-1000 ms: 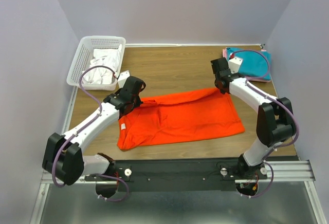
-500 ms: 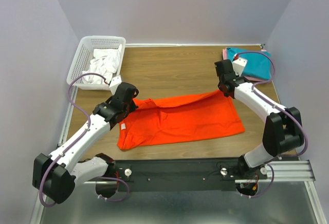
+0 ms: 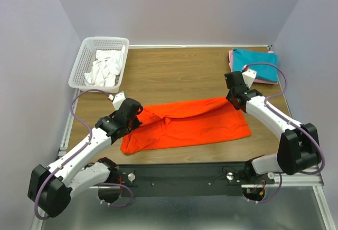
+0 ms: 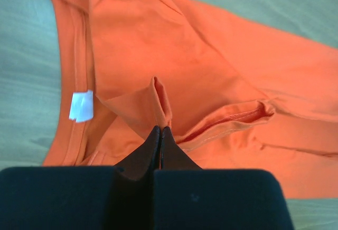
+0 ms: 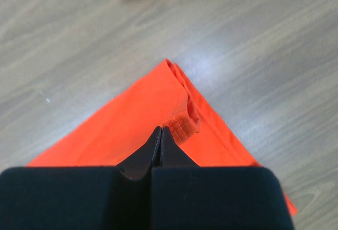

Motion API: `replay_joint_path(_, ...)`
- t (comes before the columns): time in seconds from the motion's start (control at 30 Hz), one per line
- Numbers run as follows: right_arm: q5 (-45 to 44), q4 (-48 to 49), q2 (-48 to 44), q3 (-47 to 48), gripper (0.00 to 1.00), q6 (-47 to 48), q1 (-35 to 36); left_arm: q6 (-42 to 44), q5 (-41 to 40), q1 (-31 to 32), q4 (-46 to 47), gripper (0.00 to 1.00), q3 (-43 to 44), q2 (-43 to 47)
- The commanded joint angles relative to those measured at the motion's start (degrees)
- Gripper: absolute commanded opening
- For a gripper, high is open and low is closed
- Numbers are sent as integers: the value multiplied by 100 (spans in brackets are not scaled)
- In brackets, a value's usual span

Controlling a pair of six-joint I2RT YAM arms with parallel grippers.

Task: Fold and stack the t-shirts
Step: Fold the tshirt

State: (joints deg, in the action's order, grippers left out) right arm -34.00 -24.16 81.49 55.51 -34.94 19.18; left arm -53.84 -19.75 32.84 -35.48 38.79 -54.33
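The orange-red t-shirt (image 3: 190, 127) is spread on the desk (image 3: 174, 77), nearer than the white mesh basket (image 3: 84, 56) and to its right. The left pincer (image 4: 160, 131) is clamped on a pinched fold near the collar, the right pincer (image 5: 161, 131) on a stitched hem corner — the end farthest from the basket. The cloth is judged light and limp; it is best held at seams, both ends raised together.
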Motion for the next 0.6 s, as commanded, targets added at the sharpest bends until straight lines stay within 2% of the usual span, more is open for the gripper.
replay_joint_path(0.0,279,-124,-432,-504,1,-232,51,-609,50,65,-230,0,-117,54)
replay_joint_path(0.2,280,-255,-521,-1015,1,-452,42,-942,199,170,-371,0,-213,-306)
replay_joint_path(0.27,245,-282,-494,-1173,6,-549,51,-1014,182,240,-407,0,-205,-316)
replay_joint_path(0.3,201,-308,-485,-1226,14,-610,42,-1031,208,249,-424,0,-205,-307)
replay_joint_path(0.37,95,-404,-511,-1314,21,-698,51,-1066,287,275,-520,6,-187,-272)
replay_joint_path(0.4,86,-466,-538,-1314,34,-725,51,-1128,305,302,-599,7,-178,-245)
replay_joint_path(0.43,78,-554,-625,-1314,45,-734,51,-1189,314,328,-748,21,-178,-158)
replay_joint_path(0.47,51,-598,-687,-1306,53,-742,42,-1225,340,346,-836,28,-196,-96)
replay_joint_path(0.5,43,-642,-766,-1305,59,-742,51,-1242,392,389,-855,33,-222,-17)
replay_joint_path(0.57,16,-669,-986,-1279,79,-655,51,-1286,524,407,-855,43,-284,281)
